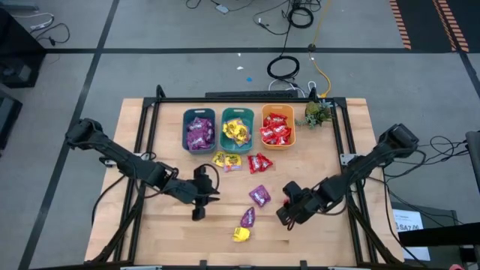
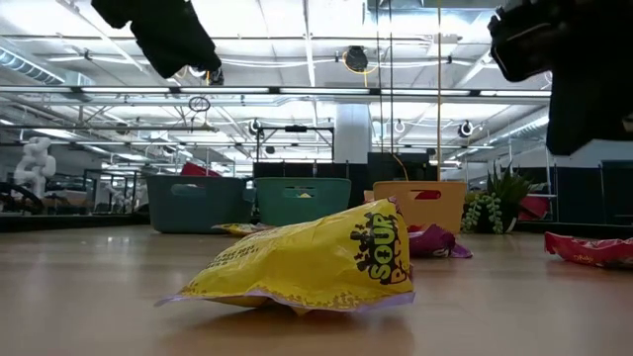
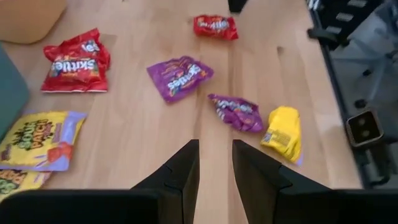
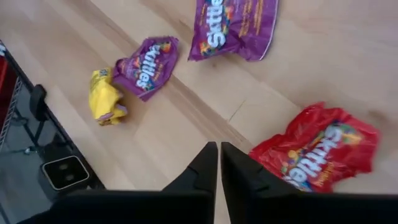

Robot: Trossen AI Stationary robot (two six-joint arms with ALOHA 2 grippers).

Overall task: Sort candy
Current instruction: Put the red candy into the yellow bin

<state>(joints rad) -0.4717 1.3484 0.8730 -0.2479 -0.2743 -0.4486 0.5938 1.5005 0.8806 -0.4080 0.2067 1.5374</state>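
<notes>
Loose candy lies flat on the wooden table: two yellow packets, a red one, two purple ones, and a yellow one nearest the front edge. Another red packet lies beside my right gripper, which is shut, holds nothing and hovers above the table right of the purple packets. My left gripper stands open and empty above bare wood, left of the loose candy.
Three bins stand in a row at the far side: a blue one with purple candy, a teal one with yellow candy and an orange one with red candy. A small green plant stands right of them.
</notes>
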